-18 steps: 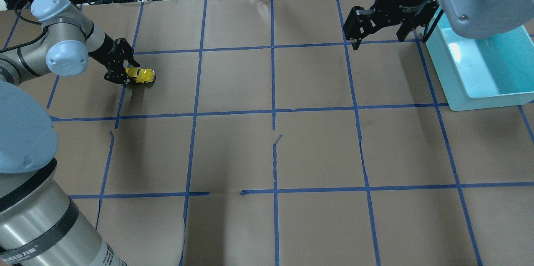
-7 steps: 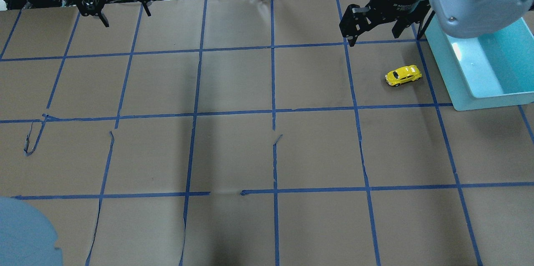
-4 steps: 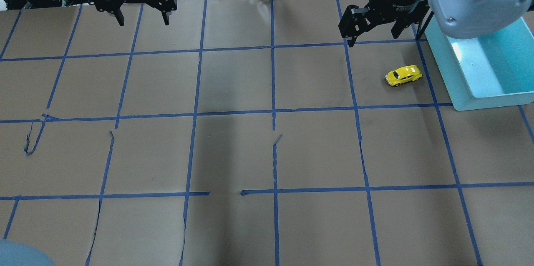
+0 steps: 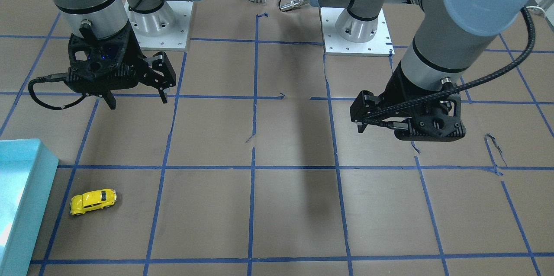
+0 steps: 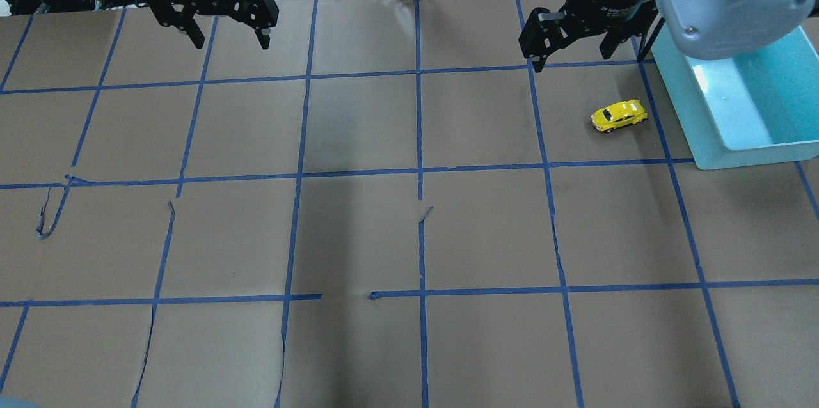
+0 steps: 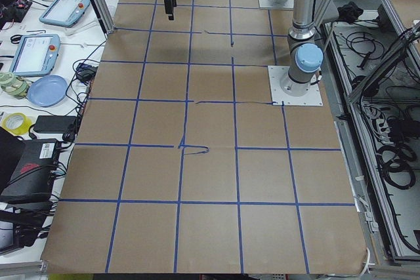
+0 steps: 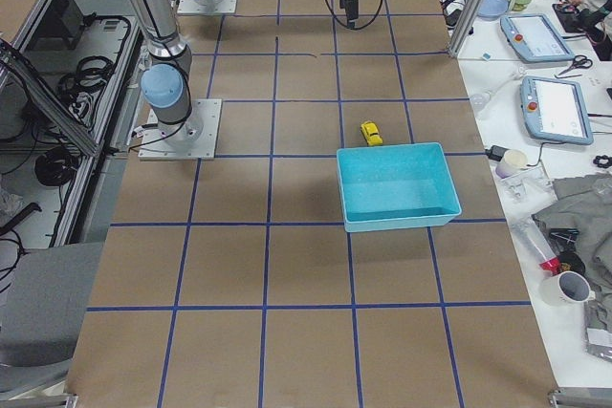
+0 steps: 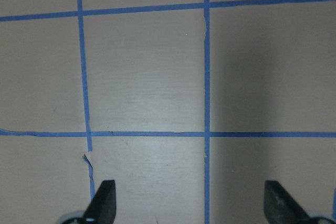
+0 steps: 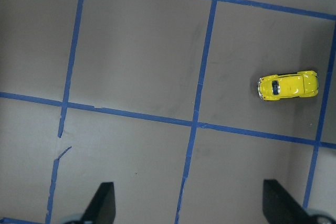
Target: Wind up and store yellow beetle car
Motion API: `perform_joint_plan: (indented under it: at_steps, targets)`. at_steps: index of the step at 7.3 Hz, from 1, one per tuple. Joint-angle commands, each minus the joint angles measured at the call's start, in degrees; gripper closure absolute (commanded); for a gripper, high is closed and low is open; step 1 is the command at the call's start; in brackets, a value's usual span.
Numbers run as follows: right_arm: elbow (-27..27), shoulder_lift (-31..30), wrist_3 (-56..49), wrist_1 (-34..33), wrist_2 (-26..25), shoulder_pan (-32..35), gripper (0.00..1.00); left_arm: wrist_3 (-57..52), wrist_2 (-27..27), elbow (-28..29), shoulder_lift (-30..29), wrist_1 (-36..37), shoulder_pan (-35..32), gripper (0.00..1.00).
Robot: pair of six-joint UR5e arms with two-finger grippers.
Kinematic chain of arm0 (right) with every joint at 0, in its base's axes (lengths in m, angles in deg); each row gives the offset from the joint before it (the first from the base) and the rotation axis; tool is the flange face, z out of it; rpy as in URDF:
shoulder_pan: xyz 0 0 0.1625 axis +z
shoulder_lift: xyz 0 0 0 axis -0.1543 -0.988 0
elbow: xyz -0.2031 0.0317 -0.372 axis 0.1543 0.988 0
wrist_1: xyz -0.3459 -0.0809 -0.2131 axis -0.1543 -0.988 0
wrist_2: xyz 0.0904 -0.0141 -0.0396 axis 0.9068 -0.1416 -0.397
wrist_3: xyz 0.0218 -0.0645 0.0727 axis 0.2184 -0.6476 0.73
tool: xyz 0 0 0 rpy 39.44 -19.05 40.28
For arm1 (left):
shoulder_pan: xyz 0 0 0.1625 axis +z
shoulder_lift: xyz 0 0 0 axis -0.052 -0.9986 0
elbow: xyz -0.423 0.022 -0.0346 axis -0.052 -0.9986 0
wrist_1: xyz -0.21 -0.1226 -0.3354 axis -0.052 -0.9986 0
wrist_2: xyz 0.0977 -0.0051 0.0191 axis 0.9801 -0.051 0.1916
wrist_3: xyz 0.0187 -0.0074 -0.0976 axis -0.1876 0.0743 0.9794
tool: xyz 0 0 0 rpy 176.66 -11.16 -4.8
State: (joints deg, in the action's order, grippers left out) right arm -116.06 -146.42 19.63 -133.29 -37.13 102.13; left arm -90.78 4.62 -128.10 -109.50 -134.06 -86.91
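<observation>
— Yellow beetle car [image 5: 619, 116]: where do you have it now?

— On its wheels on the desk [image 5: 358, 229], free of both arms, just beside the teal bin [image 5: 748, 157] but not touching it. A couple of seconds ago my left gripper [image 5: 231, 43] had it pinched far over on the left side. Since then it has crossed the desk by itself, and over the last second it hasn't budged.

— So the wind-up is done?

— I'd judge so. The left gripper has let go and lifted to the far edge, jaws spread, nothing between them.

— And storing?

— Not yet done. My right gripper [image 5: 571, 57] hangs wide open just beyond the yellow beetle car, raised off the desk. I reckon it must come down over the roof, pinch the sides and lift the car into the bin.
</observation>
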Motion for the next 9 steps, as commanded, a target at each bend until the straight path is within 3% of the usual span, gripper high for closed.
perform_joint_plan:
  at_steps: [1,2,3,4,5,6,9]
  targets:
    - [0.0,0.0,0.0,0.0,0.0,0.0,0.00,-3.7,-0.9,-4.0,2.5,0.5,1.2,0.00]
    - [-0.1,0.3,-0.9,-0.1,0.1,-0.1,0.00,-4.2,-0.8,-5.5,3.7,0.5,1.4,0.00]
    - [-0.1,1.7,-9.6,-0.7,0.1,-1.7,0.00,-3.2,-0.8,-6.1,4.5,0.5,1.5,0.00]
    - [0.0,3.0,-26.8,-1.0,1.6,-5.0,0.00,-3.0,-1.4,-6.1,4.7,0.5,1.5,0.00]
    - [-0.1,8.5,-43.2,-1.0,8.1,-9.6,0.00,-3.1,-1.4,-6.1,4.7,0.5,1.4,0.00]
    - [0.2,11.5,-61.4,-2.1,7.3,-12.9,0.00,-3.6,-1.3,-6.1,4.7,0.5,1.4,0.00]
    - [-0.7,18.1,-87.3,-10.2,3.3,-15.7,0.00,-4.3,-0.8,-6.1,4.7,0.7,2.0,0.00]
